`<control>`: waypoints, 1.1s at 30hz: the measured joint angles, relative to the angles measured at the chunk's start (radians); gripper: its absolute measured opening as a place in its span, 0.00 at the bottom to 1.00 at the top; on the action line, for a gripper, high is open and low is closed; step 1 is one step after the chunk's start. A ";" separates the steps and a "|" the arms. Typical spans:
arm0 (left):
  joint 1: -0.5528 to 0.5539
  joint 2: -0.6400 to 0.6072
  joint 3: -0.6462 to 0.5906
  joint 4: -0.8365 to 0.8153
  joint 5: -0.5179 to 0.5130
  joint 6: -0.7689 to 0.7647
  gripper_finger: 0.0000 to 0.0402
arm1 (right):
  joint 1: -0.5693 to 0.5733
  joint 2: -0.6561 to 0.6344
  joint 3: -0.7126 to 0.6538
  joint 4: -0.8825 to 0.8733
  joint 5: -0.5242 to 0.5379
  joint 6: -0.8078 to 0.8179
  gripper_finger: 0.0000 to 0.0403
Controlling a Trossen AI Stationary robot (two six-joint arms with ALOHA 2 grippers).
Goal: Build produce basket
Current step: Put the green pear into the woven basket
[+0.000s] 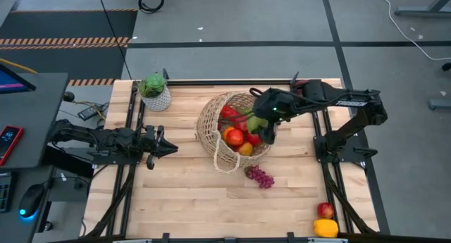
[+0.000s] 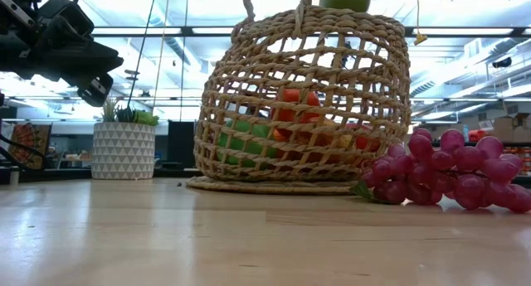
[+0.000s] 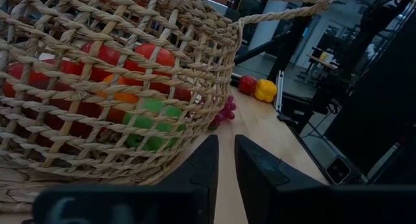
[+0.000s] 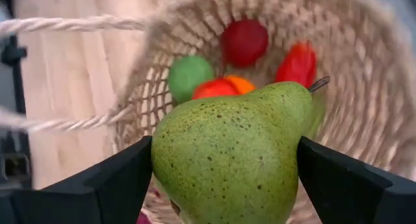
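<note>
Pale wood worktop [image 1: 190, 208] spreads beneath me under a bright ceiling, and directly below my right jaws [image 4: 224, 165] sits the basket [image 1: 211, 130], already partly filled with red, orange and green produce. Those jaws grip a green pear [image 4: 227, 152] over its mouth. My left jaws [image 3: 224, 178], shut and empty, wait beside it, while grapes [image 1: 260, 176], an apple [image 1: 325, 210] and a yellow pepper [image 1: 325, 228] remain outside.

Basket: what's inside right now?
Inside the basket: red apples, a green apple, an orange, a red pepper. The pear in the right tool covers whatever lies beneath it.
</note>
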 joint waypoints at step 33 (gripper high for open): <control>0.000 0.000 0.000 0.000 0.000 0.000 0.14 | -0.075 0.000 -0.426 0.445 -0.156 0.611 0.96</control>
